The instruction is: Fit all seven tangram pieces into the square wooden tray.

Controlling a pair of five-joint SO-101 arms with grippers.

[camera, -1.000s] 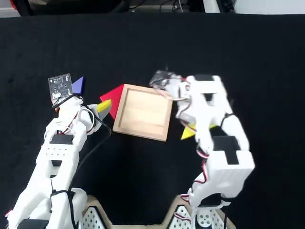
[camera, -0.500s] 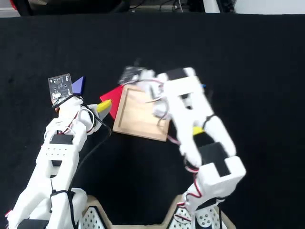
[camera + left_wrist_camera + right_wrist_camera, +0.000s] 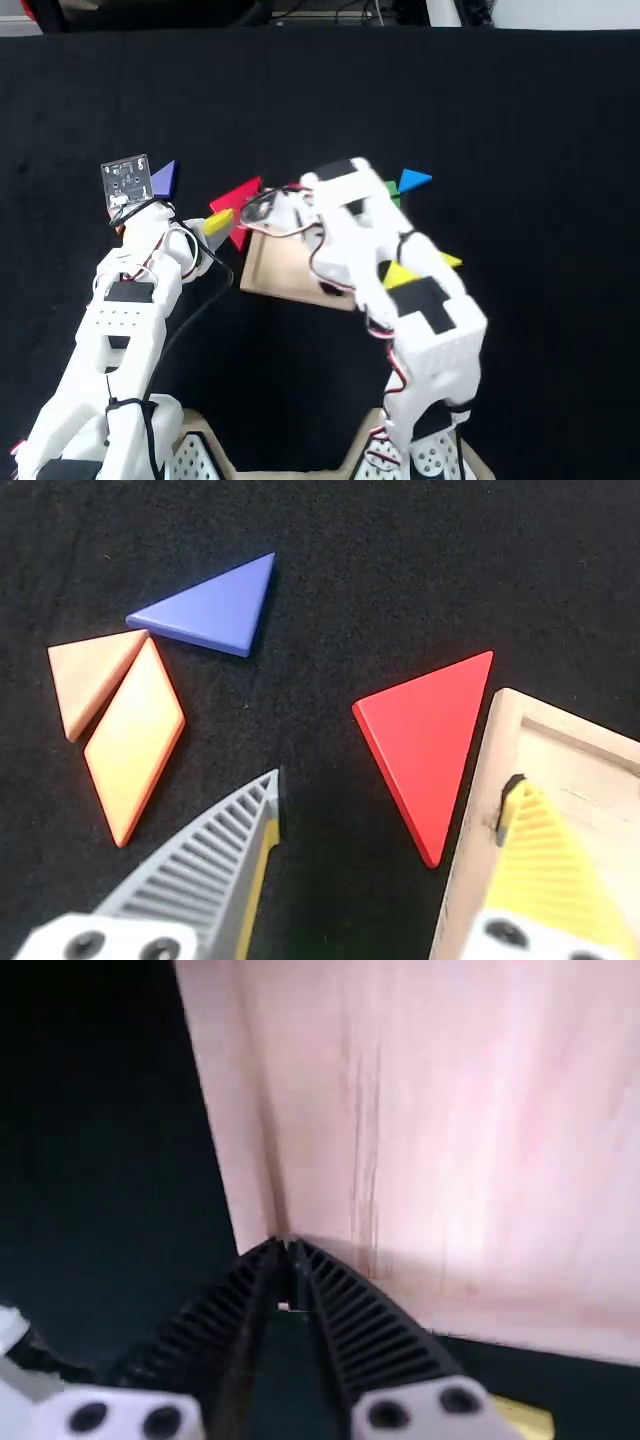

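Note:
The square wooden tray lies mid-table with nothing on the part of its floor that shows. My right gripper is shut, its tip over the tray's rim at the near right corner. The right arm hides much of the tray. My left gripper is open and low over the red triangle, which lies against the tray's left wall. A blue-violet triangle, a tan triangle and an orange parallelogram lie further left.
Right of the tray, partly behind the right arm, lie a green piece, a blue triangle and yellow pieces. Black cloth covers the table, with open room at the back and far right.
My right arm has swung left across the tray, from its right side to its near rim, uncovering the green and blue pieces. The left arm has not moved.

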